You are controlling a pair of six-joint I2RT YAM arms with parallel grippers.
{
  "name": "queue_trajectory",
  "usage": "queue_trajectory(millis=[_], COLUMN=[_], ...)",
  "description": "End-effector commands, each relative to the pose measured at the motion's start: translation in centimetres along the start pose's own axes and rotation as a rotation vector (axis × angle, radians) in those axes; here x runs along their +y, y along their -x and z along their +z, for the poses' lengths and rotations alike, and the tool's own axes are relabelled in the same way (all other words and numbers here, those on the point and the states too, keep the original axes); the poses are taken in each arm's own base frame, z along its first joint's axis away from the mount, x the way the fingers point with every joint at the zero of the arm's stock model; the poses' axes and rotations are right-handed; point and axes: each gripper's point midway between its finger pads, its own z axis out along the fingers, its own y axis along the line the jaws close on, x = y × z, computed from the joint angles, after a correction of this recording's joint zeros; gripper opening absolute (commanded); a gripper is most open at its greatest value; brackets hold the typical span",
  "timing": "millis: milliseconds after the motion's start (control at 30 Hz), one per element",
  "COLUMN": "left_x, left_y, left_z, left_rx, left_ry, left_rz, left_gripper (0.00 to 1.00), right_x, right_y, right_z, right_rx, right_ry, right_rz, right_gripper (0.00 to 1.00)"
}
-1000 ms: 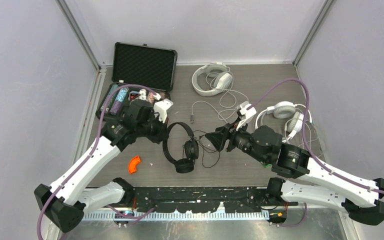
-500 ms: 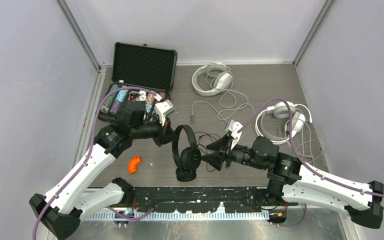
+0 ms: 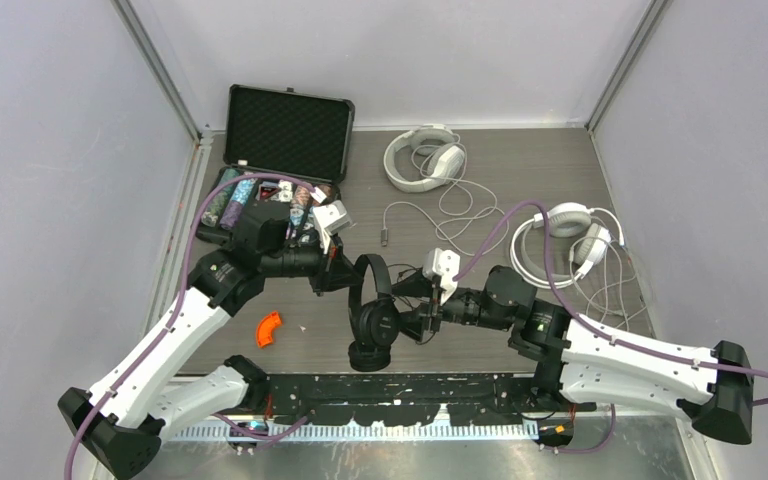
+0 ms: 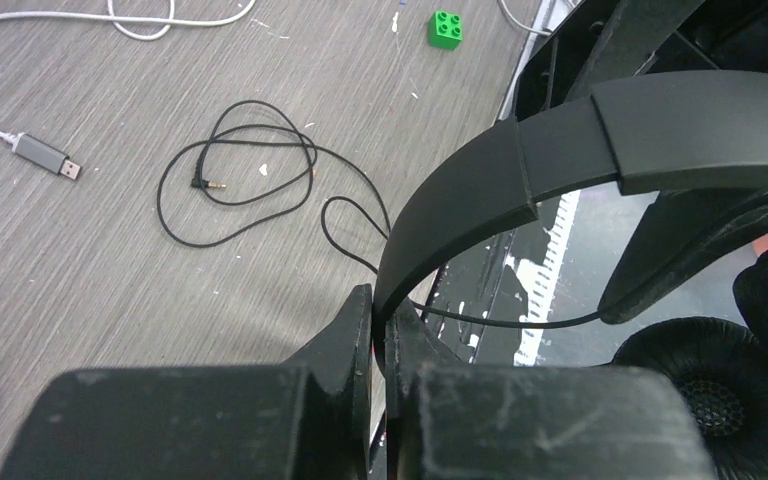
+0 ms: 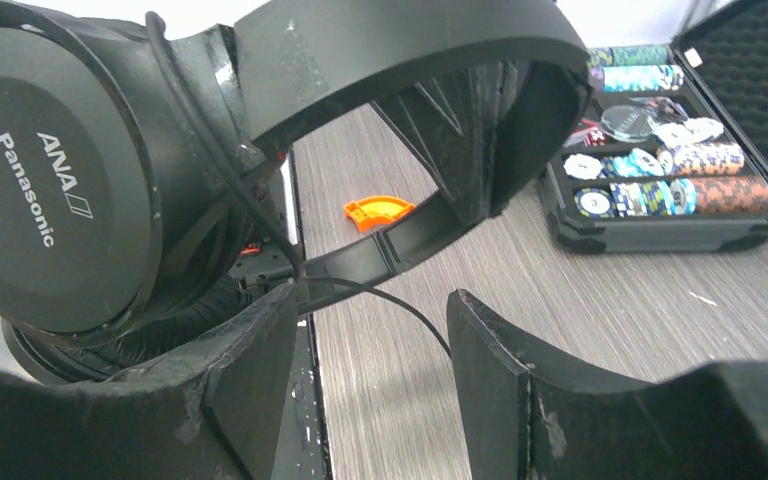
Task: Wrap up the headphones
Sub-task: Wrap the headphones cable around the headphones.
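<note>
Left gripper nearer black headphones (image 3: pixel 374 322); Panasonic lettering (image 5: pixel 45 190) wrist-only.

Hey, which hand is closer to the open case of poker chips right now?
Left. The left hand, shut on the black headphones, sits just right of the case; the right hand, open, is farther right, beyond the headphones.

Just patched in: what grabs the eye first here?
The black headphones are held upright near the front middle of the table, headband pinched in the shut left gripper. The right gripper is open beside an earcup, the thin black cord crossing its gap. One white headset lies at the back and a second white headset on the right.
</note>
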Motion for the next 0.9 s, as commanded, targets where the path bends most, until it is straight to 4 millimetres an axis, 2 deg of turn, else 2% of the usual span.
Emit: queue_trajectory(millis=[0, 367, 533, 600, 700, 767, 867], left_x=[-1.4, -1.4, -1.5, -1.6, -1.8, -1.7, -0.3], left_y=[3.0, 3.2, 3.3, 3.5, 3.8, 4.0, 4.0], left_z=[-0.6, -0.4, -0.5, -0.6, -0.9, -1.1, -1.8], left_rx=[-0.083, -0.102, -0.110, -0.115, -0.129, -0.133, -0.130], left_ry=[-0.051, -0.053, -0.056, -0.057, -0.054, -0.036, 0.072], left_rz=[0.045, 0.039, 0.037, 0.038, 0.038, 0.035, 0.015], left_gripper=[0.00, 0.00, 0.00, 0.00, 0.00, 0.00, 0.00], right_x=[1.3, 2.6, 2.8, 2.3, 0.6, -0.8, -3.2], right_y=[3.4, 4.1, 3.9, 3.7, 3.6, 3.3, 2.3], right_z=[0.8, 1.9, 2.8, 3.0, 3.1, 2.7, 1.6], right_rx=[-0.123, -0.202, -0.212, -0.209, -0.202, -0.189, -0.152], right_ry=[0.087, 0.165, 0.183, 0.157, 0.054, -0.025, -0.180], right_rz=[-0.056, 0.020, 0.070, 0.082, 0.094, 0.099, 0.114], right_gripper=[0.61, 0.62, 0.60, 0.57, 0.43, 0.29, 0.05])
